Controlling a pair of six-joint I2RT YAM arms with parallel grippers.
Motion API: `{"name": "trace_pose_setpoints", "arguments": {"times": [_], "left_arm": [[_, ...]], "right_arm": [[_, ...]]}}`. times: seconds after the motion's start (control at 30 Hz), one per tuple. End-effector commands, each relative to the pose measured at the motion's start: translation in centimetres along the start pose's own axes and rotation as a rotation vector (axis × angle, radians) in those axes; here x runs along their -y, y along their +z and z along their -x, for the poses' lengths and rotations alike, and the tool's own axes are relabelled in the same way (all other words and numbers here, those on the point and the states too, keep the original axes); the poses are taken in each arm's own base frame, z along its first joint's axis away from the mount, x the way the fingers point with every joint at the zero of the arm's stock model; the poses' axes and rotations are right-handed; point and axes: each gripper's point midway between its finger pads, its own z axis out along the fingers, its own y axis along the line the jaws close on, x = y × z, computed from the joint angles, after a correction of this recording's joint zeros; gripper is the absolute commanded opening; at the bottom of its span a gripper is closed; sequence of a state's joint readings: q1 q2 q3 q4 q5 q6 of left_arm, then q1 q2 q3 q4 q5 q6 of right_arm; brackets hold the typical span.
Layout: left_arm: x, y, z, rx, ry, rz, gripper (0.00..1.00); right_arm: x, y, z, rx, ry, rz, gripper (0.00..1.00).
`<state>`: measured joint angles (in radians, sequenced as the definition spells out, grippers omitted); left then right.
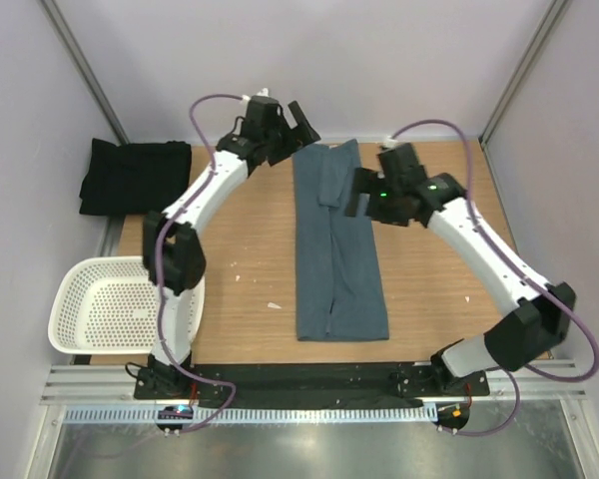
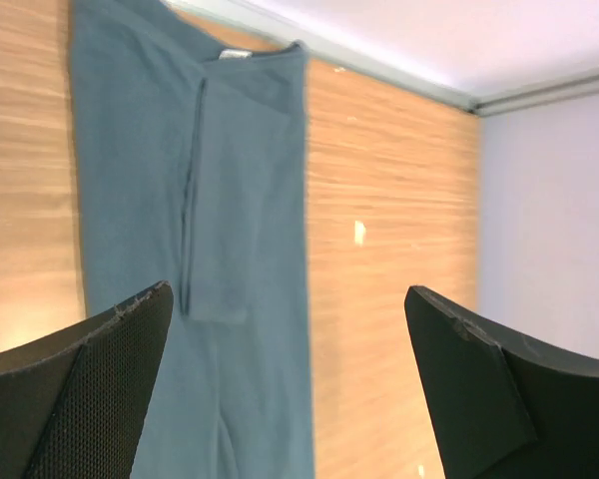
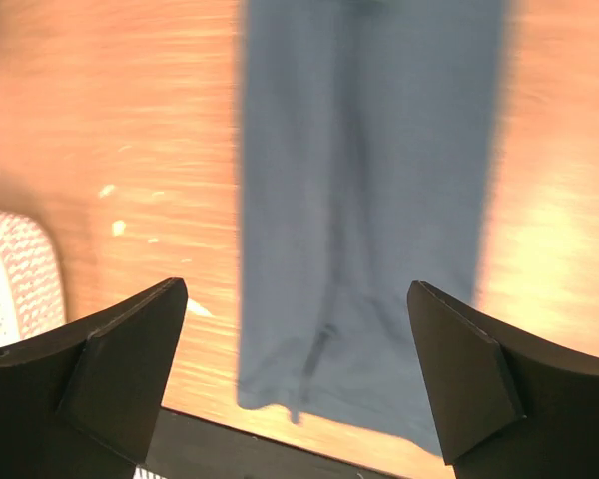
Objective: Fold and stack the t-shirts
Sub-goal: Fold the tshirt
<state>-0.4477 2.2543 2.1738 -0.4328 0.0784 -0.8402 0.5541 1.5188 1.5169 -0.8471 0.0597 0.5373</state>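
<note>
Cloth first: found slate blue-grey t-shirt [image 1: 334,249] folded into a long narrow strip, flat on the table [image 1: 250,259] between left claw [image 1: 292,135] and right claw [image 1: 361,195], both spread wide, holding nothing. Caught its small white neck label [image 2: 235,53] from the left wrist alone; from the right wrist, its hem end [image 3: 329,399]. Spotted black t-shirt [image 1: 135,177] well off to the left claw's left, white basket [image 1: 80,299] back by that arm's base.

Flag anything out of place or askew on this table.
The black t-shirt sits at the far left corner, hanging past the edge of the table, apart from the blue-grey t-shirt, which lies in a neat long strip. Small white scraps lie near it.
</note>
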Motion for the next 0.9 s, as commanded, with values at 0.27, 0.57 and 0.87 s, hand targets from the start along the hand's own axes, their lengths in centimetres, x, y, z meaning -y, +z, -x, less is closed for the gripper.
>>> {"name": "trace_pose_setpoints", "arguments": {"times": [0.27, 0.57, 0.87], "left_arm": [[-4.5, -21.5, -19.0, -0.372, -0.103, 0.105, 0.87], [-9.5, -26.1, -31.8, -0.545, -0.255, 0.173, 0.80], [-10.9, -25.5, -35.2, -0.570, -0.219, 0.256, 0.71]], "right_arm": [[9.9, -2.2, -15.8, -0.290, 0.243, -0.036, 0.81], [11.7, -1.7, -25.0, -0.425, 0.375, -0.002, 0.65], [13.3, -1.2, -28.2, -0.447, 0.368, -0.019, 0.55]]}}
